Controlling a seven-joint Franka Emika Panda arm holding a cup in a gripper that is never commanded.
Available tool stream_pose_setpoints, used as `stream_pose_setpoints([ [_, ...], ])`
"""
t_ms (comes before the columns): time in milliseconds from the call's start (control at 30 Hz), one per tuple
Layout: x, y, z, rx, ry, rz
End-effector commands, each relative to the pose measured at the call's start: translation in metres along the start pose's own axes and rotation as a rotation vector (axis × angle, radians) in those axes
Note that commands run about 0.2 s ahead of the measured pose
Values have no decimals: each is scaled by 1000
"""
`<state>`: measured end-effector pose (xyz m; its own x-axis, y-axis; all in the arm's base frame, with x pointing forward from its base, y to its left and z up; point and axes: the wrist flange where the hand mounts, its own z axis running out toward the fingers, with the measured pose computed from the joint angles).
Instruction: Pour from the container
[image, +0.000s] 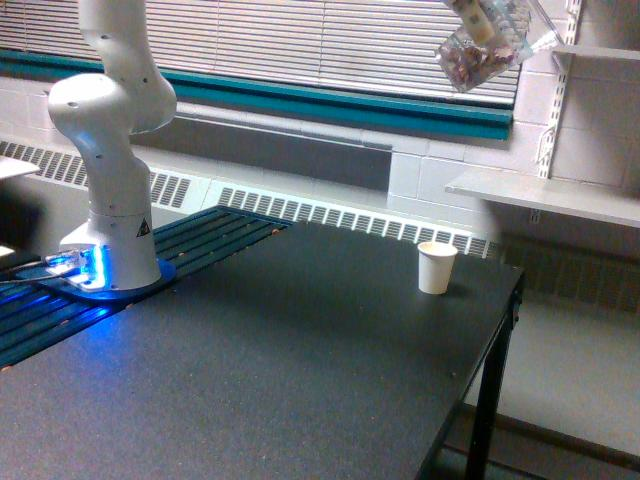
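A large dark speckled desk with black metal legs fills most of the exterior view, its far right corner ending near a white wall shelf. Behind the desk's far edge runs a white brick wall with a long slotted radiator grille, a teal sill and pale horizontal window blinds above it. On the desk's left side stands the white rounded base column of the robot arm, bolted to a round plate that glows blue at its foot, beside a strip of dark slatted panel along the desk's far left edge. Near the desk's far right corner sits a small opaque white paper cup, upright and open at the top, alone on the bare surface. High above that corner, at the top edge of the view and well apart from the paper cup, hangs the small transparent cup with a clear handle, tilted, with brownish-pink bits visible inside. The gripper is cut off by the top edge; only a pale fragment touches the transparent cup, so I cannot tell how its jaws stand
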<state>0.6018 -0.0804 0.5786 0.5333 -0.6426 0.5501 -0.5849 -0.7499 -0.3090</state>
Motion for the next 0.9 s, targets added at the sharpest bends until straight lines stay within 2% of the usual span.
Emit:
stream_pose_setpoints([
  [33, -112, -44, 68, -111, -192, -183],
  [100, -124, -47, 73, -125, -193, -222],
  [200, -157, -54, 88, -151, -216, -292],
  [400, -255, -66, 129, -196, -297, -481],
  [500, -287, -69, 130, -207, -307, -534],
  [800, -356, -117, 97, -131, -242, -734],
  [900, -361, -121, 94, -130, -210, -766],
])
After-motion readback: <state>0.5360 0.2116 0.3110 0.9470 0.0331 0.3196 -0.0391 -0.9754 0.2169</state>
